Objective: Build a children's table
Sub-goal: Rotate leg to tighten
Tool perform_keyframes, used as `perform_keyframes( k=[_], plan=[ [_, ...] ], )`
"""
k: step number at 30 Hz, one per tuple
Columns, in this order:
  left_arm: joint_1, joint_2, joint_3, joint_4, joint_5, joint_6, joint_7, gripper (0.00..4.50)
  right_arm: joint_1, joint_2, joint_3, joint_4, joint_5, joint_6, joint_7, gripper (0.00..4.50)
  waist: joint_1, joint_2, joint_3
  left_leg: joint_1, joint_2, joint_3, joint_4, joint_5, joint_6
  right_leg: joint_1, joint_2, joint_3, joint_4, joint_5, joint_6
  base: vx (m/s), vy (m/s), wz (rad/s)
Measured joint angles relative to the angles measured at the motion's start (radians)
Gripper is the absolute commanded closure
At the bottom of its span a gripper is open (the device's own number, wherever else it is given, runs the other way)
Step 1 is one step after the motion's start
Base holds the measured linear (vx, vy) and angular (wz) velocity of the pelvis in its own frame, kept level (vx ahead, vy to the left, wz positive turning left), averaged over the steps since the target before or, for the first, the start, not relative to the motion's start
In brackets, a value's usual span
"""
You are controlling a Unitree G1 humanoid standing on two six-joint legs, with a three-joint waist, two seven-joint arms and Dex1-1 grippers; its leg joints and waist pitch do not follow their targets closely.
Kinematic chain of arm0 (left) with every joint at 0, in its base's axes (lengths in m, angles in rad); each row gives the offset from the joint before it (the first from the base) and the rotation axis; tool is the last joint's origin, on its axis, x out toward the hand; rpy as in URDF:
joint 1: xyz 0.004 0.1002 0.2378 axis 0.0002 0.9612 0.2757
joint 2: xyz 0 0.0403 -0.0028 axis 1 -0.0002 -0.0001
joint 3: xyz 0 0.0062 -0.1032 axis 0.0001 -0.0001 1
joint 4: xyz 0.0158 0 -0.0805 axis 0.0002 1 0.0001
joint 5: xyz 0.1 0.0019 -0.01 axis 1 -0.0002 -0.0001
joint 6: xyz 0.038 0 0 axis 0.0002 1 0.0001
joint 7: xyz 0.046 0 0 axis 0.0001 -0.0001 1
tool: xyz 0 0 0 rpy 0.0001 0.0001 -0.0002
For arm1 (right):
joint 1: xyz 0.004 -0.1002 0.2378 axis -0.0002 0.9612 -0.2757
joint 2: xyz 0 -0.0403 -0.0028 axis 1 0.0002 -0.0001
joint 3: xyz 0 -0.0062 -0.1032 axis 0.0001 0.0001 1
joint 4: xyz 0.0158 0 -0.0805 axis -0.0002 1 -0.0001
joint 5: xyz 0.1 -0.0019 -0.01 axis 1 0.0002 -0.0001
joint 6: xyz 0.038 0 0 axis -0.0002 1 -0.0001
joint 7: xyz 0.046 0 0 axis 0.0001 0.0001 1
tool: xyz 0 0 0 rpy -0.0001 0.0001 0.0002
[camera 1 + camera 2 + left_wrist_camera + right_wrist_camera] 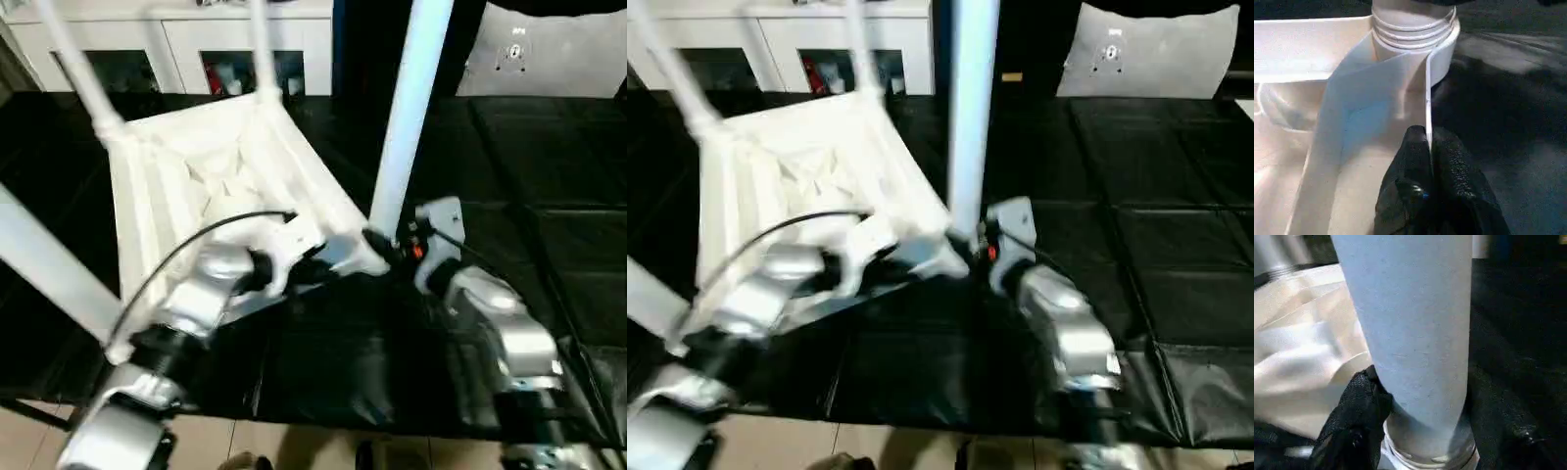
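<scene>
Upturned on the black padded mat point(549, 196): the white plastic square table top point(211, 181), ribbed underside facing up and tilted, one corner toward the robot. Three long tapered white legs already standing out of their sockets: one at the far left corner point(83, 73), one at the far corner point(261, 44), one slanting out at the near left point(44, 264). Fourth long tapered white leg point(409, 108) upright at the near right corner, foot seated in the round corner socket point(1442, 46), thread rings showing just above the socket's lip in the left wrist view, so judged not fully screwed home. Left gripper point(1429, 147) pinched shut on the thin upright rim wall point(1426, 93) of the top, just beside that socket, one black finger point(1410, 166) on each face of the wall, steadying the piece. Right gripper point(384, 245) low at the base of the fourth leg, one black finger point(1359, 411) pressed against the shaft just above the threads; opposite finger in view on the right side of the leg, and the hold looks closed around it. Step in hand, by judgement: screwing in the last leg. Next move likely calling for more turns of the shaft about its own axis, kept plumb to the socket to avoid cross-threading, with the rim held firm against the twist. White cabinet point(186, 44) with glass doors standing beyond the mat.
</scene>
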Motion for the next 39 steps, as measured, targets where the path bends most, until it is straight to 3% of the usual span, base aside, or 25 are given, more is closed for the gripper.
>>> perform_keyframes(
  k=[1,4,9,14,19,23,30,31,39],
  plan=[
    [-0.001,-0.005,0.0,0.0,0.003,0.003,0.01,4.5,-0.002,0.004,0.0,0.001,-0.006,0.0,-0.01,2.45,0.001,0.0,0.0,0.0,0.0,0.0,0.0,0.0,0.0,0.0,0.0,0.0,0.0,0.0,0.0,0.0,0.0,0.0],
    [-0.01,-0.018,0.0,0.009,0.012,0.006,0.025,4.5,-0.002,0.018,0.0,0.001,-0.017,-0.009,-0.044,1.76,0.002,0.0,0.0,-0.001,0.0,0.0,-0.001,0.0,0.0,0.001,0.0,0.0,-0.003,0.0,0.0,0.0,0.0,0.0],
    [-0.011,-0.001,-0.008,0.011,0.012,-0.024,0.006,4.5,0.013,0.018,-0.001,-0.007,-0.002,-0.034,-0.029,1.36,0.001,0.005,0.0,-0.001,0.0,0.0,-0.003,0.0,0.001,0.002,0.0,0.0,-0.008,0.003,-0.002,0.0,0.0,0.0],
    [-0.007,0.067,-0.037,0.009,0.007,-0.103,-0.079,4.5,0.06,-0.108,0.04,-0.043,0.026,-0.059,0.143,0.91,0.009,0.005,0.0,-0.002,0.0,0.0,-0.008,0.003,0.007,0.002,0.001,-0.002,-0.013,0.005,-0.006,0.0,0.0,0.0],
    [0.009,0.117,-0.041,-0.006,-0.003,-0.147,-0.154,4.5,0.086,-0.197,0.046,-0.034,0.051,-0.082,0.278,0.42,0.024,0.005,0.0,-0.002,0.0,0.0,-0.009,0.003,0.008,0.001,0.001,-0.003,-0.013,0.005,-0.006,0.0,0.0,0.0],
    [0.025,0.18,-0.058,-0.023,-0.022,-0.198,-0.252,4.5,0.08,-0.302,0.053,-0.015,0.086,-0.149,0.459,0.42,0.033,0.005,0.0,-0.001,0.0,0.0,-0.007,0.002,0.008,0.001,0.0,-0.003,-0.013,0.005,-0.006,0.0,0.0,0.0],
    [0.04,0.242,-0.08,-0.035,-0.039,-0.266,-0.359,4.5,0.049,-0.392,0.09,0.044,0.129,-0.186,0.667,0.42,0.052,0.004,0.0,-0.001,0.0,0.0,-0.006,0.002,0.008,0.001,0.0,-0.003,-0.013,0.005,-0.006,0.0,0.0,0.0],
    [0.041,0.252,-0.083,-0.04,-0.041,-0.273,-0.374,4.5,0.043,-0.404,0.095,0.049,0.143,-0.186,0.705,0.7,0.054,0.004,0.0,-0.001,0.0,0.0,-0.006,0.002,0.008,0.001,0.0,-0.003,-0.012,0.005,-0.006,0.0,0.0,0.0],
    [0.052,0.304,-0.099,-0.063,-0.069,-0.308,-0.496,4.5,0.004,-0.441,0.146,0.101,0.198,-0.179,0.919,1.24,0.07,-0.002,0.0,-0.002,0.001,0.0,-0.004,0.002,0.009,0.0,0.0,-0.003,-0.012,0.005,-0.006,0.0,0.0,0.0]
  ],
)
